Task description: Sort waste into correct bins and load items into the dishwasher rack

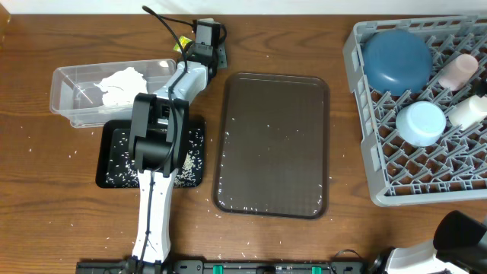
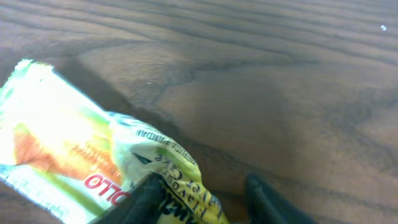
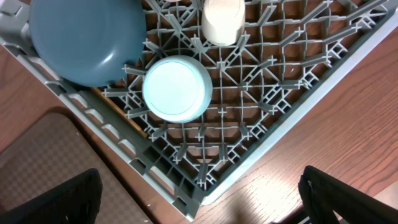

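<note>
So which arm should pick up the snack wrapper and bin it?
Left. The left gripper has the snack wrapper end between its fingers, and the clear tub sits close by. The right gripper hangs open over the dishwasher rack, on the right side of the table.

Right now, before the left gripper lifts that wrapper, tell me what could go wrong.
1. The left gripper straddles only one end of the snack wrapper; it may slip free on lifting.
2. The clear tub and black tray-bin sit side by side, so a loose drop could land in the wrong one.
</note>
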`<state>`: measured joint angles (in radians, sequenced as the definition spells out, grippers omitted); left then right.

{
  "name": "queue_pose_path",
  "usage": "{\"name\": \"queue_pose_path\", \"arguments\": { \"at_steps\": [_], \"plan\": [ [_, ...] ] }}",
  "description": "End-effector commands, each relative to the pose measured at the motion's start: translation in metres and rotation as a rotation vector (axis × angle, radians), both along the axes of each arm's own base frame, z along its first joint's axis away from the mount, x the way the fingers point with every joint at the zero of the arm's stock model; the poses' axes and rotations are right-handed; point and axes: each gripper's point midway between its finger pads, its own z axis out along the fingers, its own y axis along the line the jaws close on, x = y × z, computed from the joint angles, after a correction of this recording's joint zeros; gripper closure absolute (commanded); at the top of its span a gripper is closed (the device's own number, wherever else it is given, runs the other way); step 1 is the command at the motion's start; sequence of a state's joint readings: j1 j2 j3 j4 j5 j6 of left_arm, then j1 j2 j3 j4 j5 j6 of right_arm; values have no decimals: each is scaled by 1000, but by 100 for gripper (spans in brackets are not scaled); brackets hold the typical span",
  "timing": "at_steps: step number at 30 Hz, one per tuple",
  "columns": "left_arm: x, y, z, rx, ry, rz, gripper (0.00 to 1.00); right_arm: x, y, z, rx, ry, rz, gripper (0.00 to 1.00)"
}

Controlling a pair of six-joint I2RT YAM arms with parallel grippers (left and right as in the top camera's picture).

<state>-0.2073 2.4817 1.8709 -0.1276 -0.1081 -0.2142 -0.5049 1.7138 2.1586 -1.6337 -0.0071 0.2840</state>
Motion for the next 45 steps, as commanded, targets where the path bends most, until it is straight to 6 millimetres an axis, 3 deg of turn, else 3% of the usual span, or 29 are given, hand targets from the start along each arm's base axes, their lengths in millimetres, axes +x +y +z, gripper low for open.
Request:
{"name": "queue_pose_path", "arguments": {
  "at_steps": [1, 5, 9, 14, 20, 25, 28, 31, 35, 38, 43, 44, 45],
  "plan": [
    [-18, 1, -43, 7, 107, 0, 69, -1, -3, -3, -4, 13, 1, 1],
    [-21, 1, -42, 11, 121, -2, 91, -1, -3, -3, -4, 13, 1, 1],
    [-22, -3, -20, 8, 108, -9, 94, -1, -3, -3, -4, 13, 1, 1],
    [-21, -18, 46, -9, 31, -33, 94, -1, -3, -3, -4, 13, 1, 1],
    [-48, -25, 143, -123, -23, 49, 94, -1, -3, -3, -4, 13, 1, 1],
    [-78, -2, 216, -231, -69, 167, 94, -1, -3, -3, -4, 13, 1, 1],
    [-97, 26, 243, -342, -73, 323, 94, -1, -3, -3, -4, 12, 1, 1],
    [-116, 60, 251, -451, -48, 520, 94, -1, -3, -3, -4, 13, 1, 1],
    [-142, 98, 234, -537, 39, 769, 94, -1, -3, -3, -4, 13, 1, 1],
    [-159, 116, 216, -554, 109, 905, 94, -1, -3, -3, -4, 13, 1, 1],
    [-162, 135, 203, -545, 132, 971, 93, -1, -3, -3, -4, 13, 1, 1],
    [-162, 138, 202, -541, 131, 977, 89, -1, -3, -3, -4, 13, 1, 1],
    [-162, 141, 200, -533, 129, 987, 78, -1, -3, -3, -4, 13, 1, 1]
  ]
}}
